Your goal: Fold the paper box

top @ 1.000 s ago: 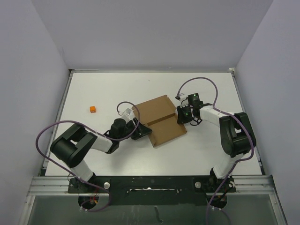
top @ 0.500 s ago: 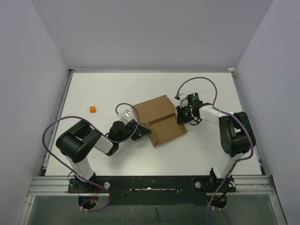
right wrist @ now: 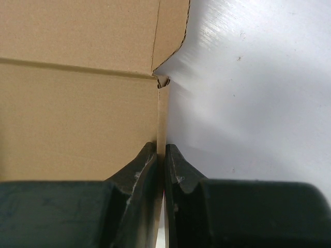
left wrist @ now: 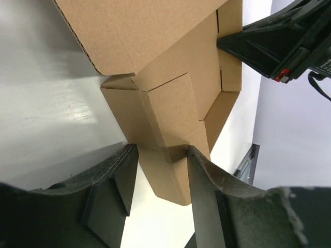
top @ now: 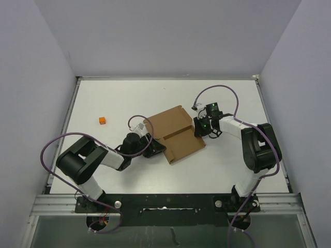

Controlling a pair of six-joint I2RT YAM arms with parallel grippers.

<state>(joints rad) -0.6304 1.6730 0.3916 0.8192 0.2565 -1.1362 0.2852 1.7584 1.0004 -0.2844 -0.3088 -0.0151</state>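
Found the paper box (top: pixel 176 133) part-folded on the desk (top: pixel 114 98), right hand (right wrist: pixel 161 155) clenched on its right flap, left hand (left wrist: pixel 159 155) straddling its left wall, grasp unclear. Needed, probably, that wall stood upright next.

Low and reaching inward, left arm (top: pixel 111 159) and right arm (top: pixel 232 125); left fingers (left wrist: pixel 111 186) partly apart, right fingers (right wrist: pixel 137 175) pinched together.

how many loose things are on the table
2: the paper box sits mid-table, and a small orange block lies well off to its left. Something small could be hidden under the box or the arms.
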